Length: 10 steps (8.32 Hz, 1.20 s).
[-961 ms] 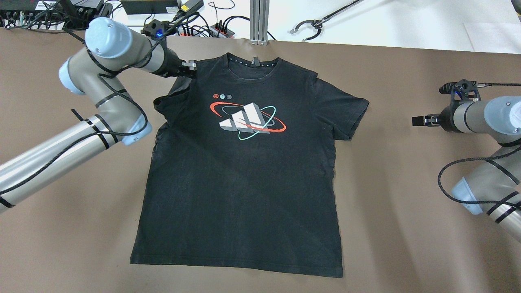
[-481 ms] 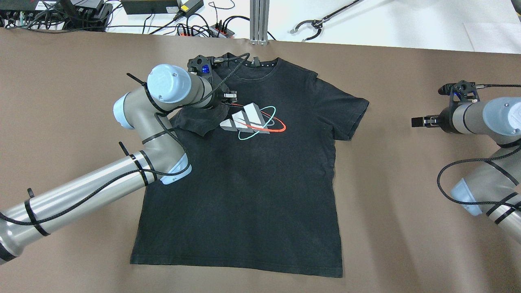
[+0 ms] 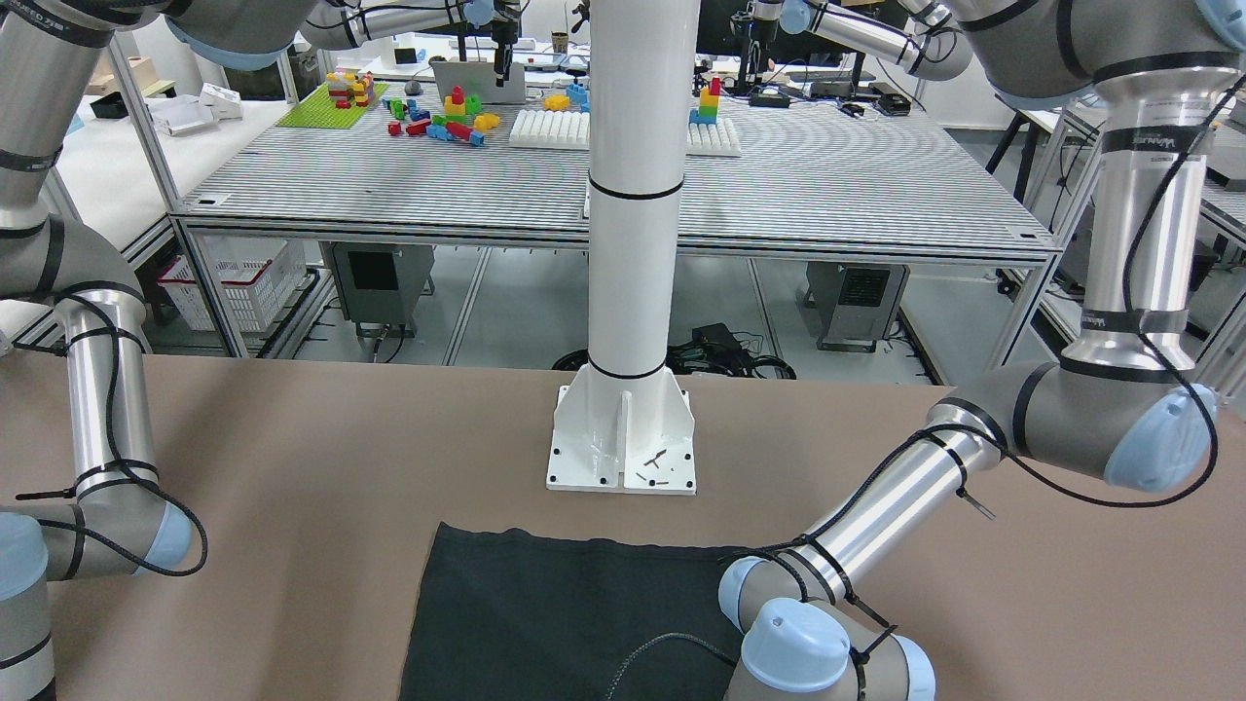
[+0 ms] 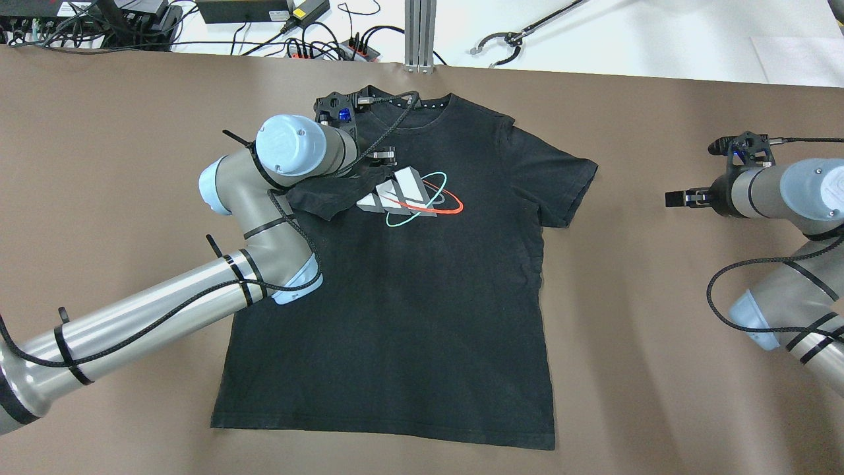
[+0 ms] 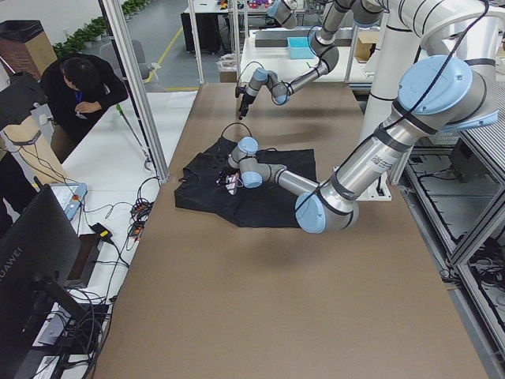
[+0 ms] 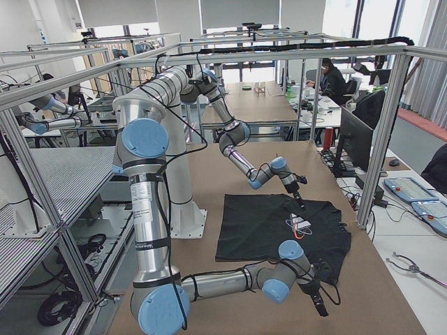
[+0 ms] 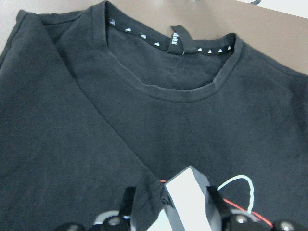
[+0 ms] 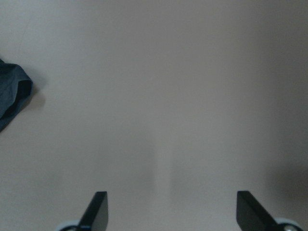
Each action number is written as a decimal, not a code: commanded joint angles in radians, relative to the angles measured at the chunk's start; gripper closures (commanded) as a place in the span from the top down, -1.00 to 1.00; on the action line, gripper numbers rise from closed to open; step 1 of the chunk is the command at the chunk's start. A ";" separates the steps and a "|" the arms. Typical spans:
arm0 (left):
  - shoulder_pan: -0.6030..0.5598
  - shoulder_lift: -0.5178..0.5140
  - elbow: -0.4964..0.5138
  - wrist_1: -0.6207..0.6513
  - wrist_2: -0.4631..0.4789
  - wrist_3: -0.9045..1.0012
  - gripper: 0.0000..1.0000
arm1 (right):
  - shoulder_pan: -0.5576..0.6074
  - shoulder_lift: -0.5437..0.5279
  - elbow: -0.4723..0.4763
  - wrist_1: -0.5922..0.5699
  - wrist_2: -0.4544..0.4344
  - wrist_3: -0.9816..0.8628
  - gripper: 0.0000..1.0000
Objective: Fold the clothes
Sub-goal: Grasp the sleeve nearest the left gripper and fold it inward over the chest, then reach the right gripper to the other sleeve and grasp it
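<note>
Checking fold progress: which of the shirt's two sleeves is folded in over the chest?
The sleeve just released by the left gripper, doubled over beside the logo; the other sleeve lies spread flat.

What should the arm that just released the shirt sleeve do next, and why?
Probably finish opening the left gripper and move it away: the sleeve of the T-shirt that it has just let go of lies folded inward, reaching the logo.

On brown table (image 4: 659, 330): black tee (image 4: 409, 310).

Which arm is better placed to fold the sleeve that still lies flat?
Right. The right gripper, open, hangs beside the flat sleeve; the left gripper has let go of the folded sleeve.
</note>
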 commanded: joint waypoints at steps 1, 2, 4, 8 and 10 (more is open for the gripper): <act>-0.019 -0.032 -0.014 0.003 -0.050 -0.027 0.88 | -0.004 0.039 -0.010 -0.004 -0.001 0.004 0.87; -0.018 -0.029 -0.014 0.002 -0.048 -0.029 0.88 | -0.005 0.073 -0.028 -0.005 0.000 0.051 0.86; -0.016 -0.024 -0.012 -0.001 -0.042 -0.027 0.88 | -0.019 0.183 -0.115 0.015 0.002 0.186 0.85; -0.006 -0.021 -0.006 -0.006 -0.037 -0.020 0.88 | -0.065 0.312 -0.304 0.146 -0.012 0.249 0.82; -0.004 -0.018 -0.006 -0.007 -0.036 -0.020 0.88 | -0.087 0.352 -0.393 0.207 -0.029 0.256 0.79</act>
